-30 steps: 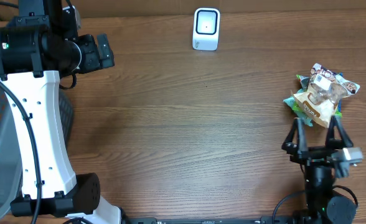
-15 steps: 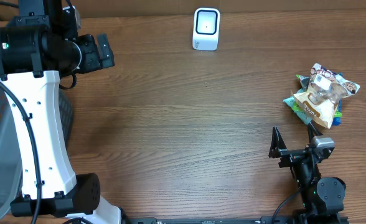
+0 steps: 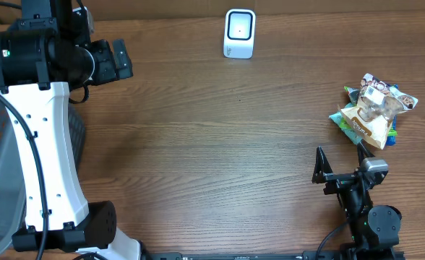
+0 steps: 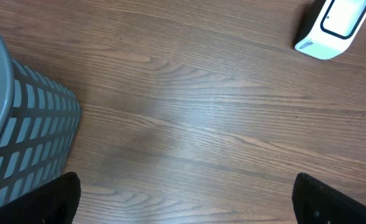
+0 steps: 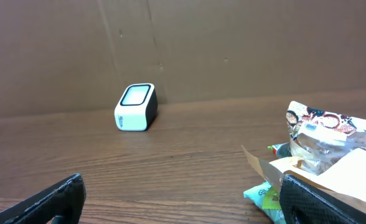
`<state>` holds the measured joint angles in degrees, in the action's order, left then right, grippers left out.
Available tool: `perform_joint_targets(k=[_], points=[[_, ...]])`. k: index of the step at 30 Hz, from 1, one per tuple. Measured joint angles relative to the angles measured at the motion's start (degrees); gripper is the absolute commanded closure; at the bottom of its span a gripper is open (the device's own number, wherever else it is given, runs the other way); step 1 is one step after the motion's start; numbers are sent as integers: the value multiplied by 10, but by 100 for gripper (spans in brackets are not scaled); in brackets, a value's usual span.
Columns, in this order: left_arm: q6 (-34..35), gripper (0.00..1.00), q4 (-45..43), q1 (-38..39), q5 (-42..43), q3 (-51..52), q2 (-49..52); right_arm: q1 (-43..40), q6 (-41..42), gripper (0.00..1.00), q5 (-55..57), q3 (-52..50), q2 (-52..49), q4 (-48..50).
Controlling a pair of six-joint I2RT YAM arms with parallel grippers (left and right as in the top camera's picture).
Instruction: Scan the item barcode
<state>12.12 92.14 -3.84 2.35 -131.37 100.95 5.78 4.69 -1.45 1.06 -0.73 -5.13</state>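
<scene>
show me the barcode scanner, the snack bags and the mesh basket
barcode scanner [image 3: 239,30], overhead view, on its light window face
snack bags [image 3: 366,117], overhead view, on the tan bag in the pile
mesh basket [image 4: 30,127], left wrist view, on its slotted side wall

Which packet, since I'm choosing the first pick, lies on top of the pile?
The tan packet with the brown-and-white printed top lies uppermost. The green packet only peeks out from under its left edge.

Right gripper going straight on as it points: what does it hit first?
Likely the snack bags: their near corner lies just ahead of the right gripper, on its right side. The scanner sits farther off, left of that line.
</scene>
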Motion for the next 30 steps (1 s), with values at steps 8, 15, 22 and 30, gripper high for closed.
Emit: perform_joint_targets(k=[8,15,22,30], points=[[0,0,0,0,0,0,0,0,0,0,0,0,0,0],[0,0,0,0,0,0,0,0,0,0,0,0,0,0],[0,0,0,0,0,0,0,0,0,0,0,0,0,0],[-3,0,-211,0,8,123,-71,0,0,0,0,0,0,0]])
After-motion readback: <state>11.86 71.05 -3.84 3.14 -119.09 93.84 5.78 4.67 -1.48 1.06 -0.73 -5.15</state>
